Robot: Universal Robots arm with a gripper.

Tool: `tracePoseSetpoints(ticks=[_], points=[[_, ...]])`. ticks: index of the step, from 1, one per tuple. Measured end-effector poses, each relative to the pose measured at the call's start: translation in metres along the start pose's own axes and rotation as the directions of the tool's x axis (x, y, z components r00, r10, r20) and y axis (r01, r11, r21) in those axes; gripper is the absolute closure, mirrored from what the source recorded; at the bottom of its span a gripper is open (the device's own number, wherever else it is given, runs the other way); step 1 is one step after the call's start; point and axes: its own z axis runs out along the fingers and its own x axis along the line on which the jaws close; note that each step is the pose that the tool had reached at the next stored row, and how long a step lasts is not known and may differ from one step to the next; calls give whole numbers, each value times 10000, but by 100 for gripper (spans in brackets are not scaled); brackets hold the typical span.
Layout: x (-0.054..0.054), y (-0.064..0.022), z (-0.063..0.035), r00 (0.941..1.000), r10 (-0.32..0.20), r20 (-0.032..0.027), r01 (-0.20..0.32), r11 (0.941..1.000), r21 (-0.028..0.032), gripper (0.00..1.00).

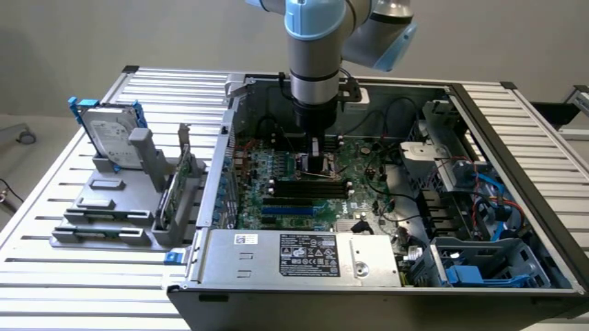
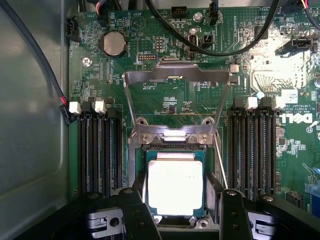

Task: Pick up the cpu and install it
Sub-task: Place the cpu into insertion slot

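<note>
In the exterior view the gripper [image 1: 318,157] hangs just above the middle of the frame, reaching down into the open computer case [image 1: 515,138] over the motherboard [image 1: 368,186]. In the wrist view the cpu [image 2: 175,186] lies silver side up in the socket [image 2: 175,144], between the two banks of memory slots [image 2: 97,150]. The gripper [image 2: 184,210] straddles it with its jaws spread wide. One jaw stands just beside the chip's edge and the other is a little apart, so nothing appears to be held.

The hinged load plate [image 2: 177,75] stands raised, so the chip looks unclamped. The main risk, as I judge it, is a jaw brushing the chip's edge and tilting or dragging it out of the socket, which could bend the contacts beneath. Whether it sits fully flat cannot be told. A jaw could also catch the socket frame.
</note>
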Motion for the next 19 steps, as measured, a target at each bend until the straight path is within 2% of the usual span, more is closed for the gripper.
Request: tracePoseSetpoints(ticks=[10,19], points=[[11,0,20,10000,-5,51,5,10000,-1,45],[10,-2,32,10000,-6,69,6,10000,-2,45]])
